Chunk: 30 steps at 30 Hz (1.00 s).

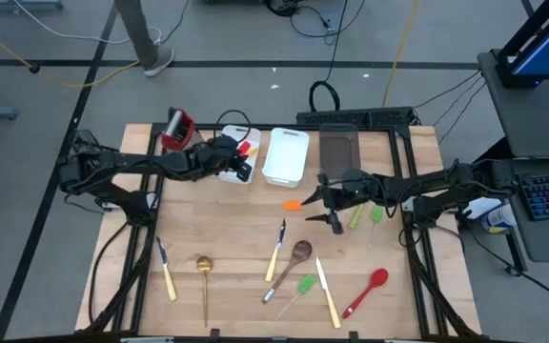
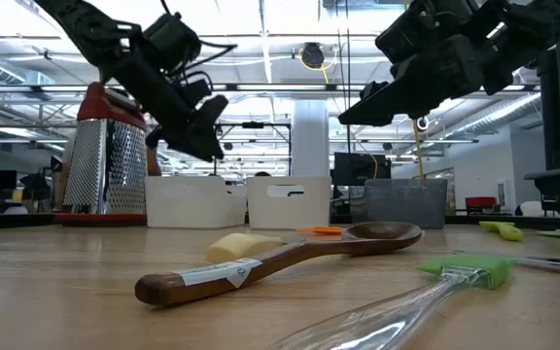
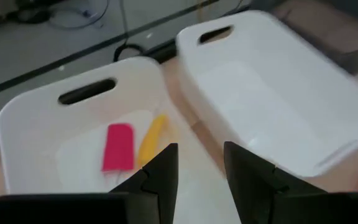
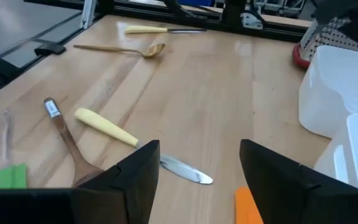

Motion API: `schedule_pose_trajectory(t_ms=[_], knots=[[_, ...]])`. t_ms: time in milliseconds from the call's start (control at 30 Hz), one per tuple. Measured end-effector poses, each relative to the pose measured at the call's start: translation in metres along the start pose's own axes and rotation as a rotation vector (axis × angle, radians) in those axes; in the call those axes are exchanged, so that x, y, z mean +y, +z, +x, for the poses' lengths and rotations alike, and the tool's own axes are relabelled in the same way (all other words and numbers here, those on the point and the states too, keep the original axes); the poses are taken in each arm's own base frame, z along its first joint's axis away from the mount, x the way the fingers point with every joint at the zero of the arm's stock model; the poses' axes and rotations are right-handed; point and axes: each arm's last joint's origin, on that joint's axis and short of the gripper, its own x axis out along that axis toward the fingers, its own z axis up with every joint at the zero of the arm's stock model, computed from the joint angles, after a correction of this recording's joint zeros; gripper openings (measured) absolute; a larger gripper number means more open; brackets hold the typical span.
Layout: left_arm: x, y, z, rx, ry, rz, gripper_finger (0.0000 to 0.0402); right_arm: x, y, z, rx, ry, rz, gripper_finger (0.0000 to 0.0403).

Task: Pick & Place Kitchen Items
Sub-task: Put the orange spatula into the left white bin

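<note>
Biggest worry was the right gripper (image 1: 336,221): it hung half open and empty over the middle of the table, with the small orange piece (image 1: 293,203) just off at its 9 o'clock and a cream-handled knife (image 1: 275,248) at about 7. If it dropped for that flat orange bit, I'd guess the fingers could skid it along the wood or clip the knife blade, since everything sat close there.

The left gripper (image 1: 239,162) hovered over the left white bin (image 1: 239,177), jaws parted, nothing held. A red piece (image 3: 118,147) and a yellow piece (image 3: 151,138) already lay inside; dipping low could catch the bin wall and shove it.

As for axes: the brown wooden spoon (image 1: 289,262) ran 1 to 7 o'clock, bowl at the 1 end. The gold ladle (image 1: 204,286) ran 12 to 6, bowl at 12. The orange piece lay roughly 3 to 9.
</note>
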Motion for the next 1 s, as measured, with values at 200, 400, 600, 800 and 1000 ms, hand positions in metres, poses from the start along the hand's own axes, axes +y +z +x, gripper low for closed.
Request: schedule_pose_trajectory(t_ms=[200,400,600,800,1000], knots=[[-0.018,0.003,-0.012,-0.064,-0.084,0.066,0.0134,-0.001,0.000,0.000,0.002,-0.007,0.002,0.0212],[-0.039,0.003,-0.020,-0.137,-0.169,0.172,0.0134,-0.002,-0.001,0.000,0.006,-0.020,0.045,0.0212],[-0.053,0.000,-0.028,-0.179,-0.226,0.259,0.0134,-0.004,-0.014,0.013,0.068,-0.077,0.090,0.0225],[-0.055,0.000,-0.029,-0.187,-0.232,0.277,0.0134,-0.010,-0.035,0.031,0.130,-0.202,0.118,0.0249],[-0.055,0.000,-0.029,-0.188,-0.229,0.279,0.0134,-0.014,-0.058,0.045,0.218,-0.300,0.130,0.0248]])
